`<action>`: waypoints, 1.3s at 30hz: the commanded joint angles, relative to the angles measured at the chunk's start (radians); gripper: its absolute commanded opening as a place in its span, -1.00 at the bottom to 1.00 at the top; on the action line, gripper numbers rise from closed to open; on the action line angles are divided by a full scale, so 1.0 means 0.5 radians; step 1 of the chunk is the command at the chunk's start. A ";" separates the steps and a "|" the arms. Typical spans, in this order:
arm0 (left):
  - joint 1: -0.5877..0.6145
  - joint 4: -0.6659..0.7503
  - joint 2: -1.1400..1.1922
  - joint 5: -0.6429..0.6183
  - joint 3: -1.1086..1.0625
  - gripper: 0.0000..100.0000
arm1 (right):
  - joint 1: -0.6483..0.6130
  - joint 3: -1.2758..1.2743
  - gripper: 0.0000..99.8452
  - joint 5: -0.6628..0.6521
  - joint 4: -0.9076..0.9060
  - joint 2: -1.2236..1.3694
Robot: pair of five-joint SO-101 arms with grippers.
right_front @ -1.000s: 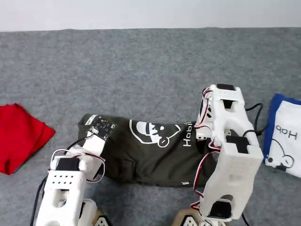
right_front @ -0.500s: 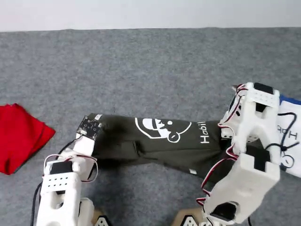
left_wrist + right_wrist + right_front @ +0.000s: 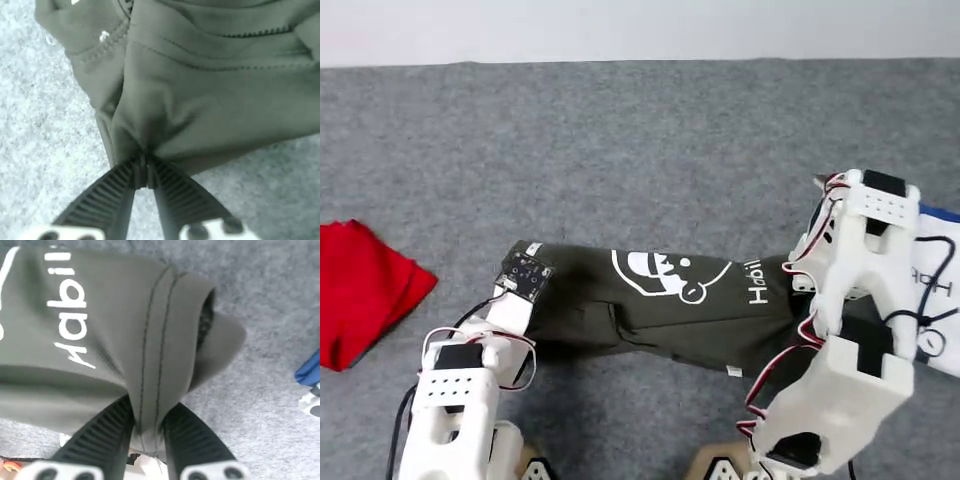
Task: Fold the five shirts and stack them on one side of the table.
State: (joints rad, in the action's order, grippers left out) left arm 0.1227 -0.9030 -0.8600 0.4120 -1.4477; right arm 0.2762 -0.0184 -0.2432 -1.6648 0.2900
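While left hand (image 3: pixel 145 165) pinches shirt (image 3: pixel 200 90), right hand (image 3: pixel 149 409) clamps.

— Where's the dark one?

— The olive shirt (image 3: pixel 660 310) is drawn out into a long band across the near part of the tabletop (image 3: pixel 640 150). It is folded lengthwise, with its white cartoon print and lettering facing up.

— And its ends?

— One end is bunched and pinched between the left fingers (image 3: pixel 117 192). The other end, a hem with double stitching, is folded over and clamped between the right fingers (image 3: pixel 105 435).

— The others?

— A red shirt (image 3: pixel 360 290) lies folded at the left edge, well apart. A white shirt with a blue border (image 3: pixel 948 262) lies at the right edge, near the olive shirt's end and partly hidden.
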 commanded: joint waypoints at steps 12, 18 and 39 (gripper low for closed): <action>0.215 -0.500 -0.055 -0.727 0.723 -0.99 | -0.029 0.114 -0.98 -0.021 -0.020 -0.133; 0.215 -0.623 -0.522 -0.792 0.643 -0.99 | -0.029 0.114 -0.98 -0.021 -0.020 -0.133; 0.687 -0.703 -1.896 -0.605 -0.468 -0.99 | -0.020 0.123 -0.98 -0.095 -0.023 -0.152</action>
State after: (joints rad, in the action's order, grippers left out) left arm 0.4741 -1.2574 -1.7990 0.1066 -1.6855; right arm 0.2731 -0.0184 -0.2785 -1.6648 0.2900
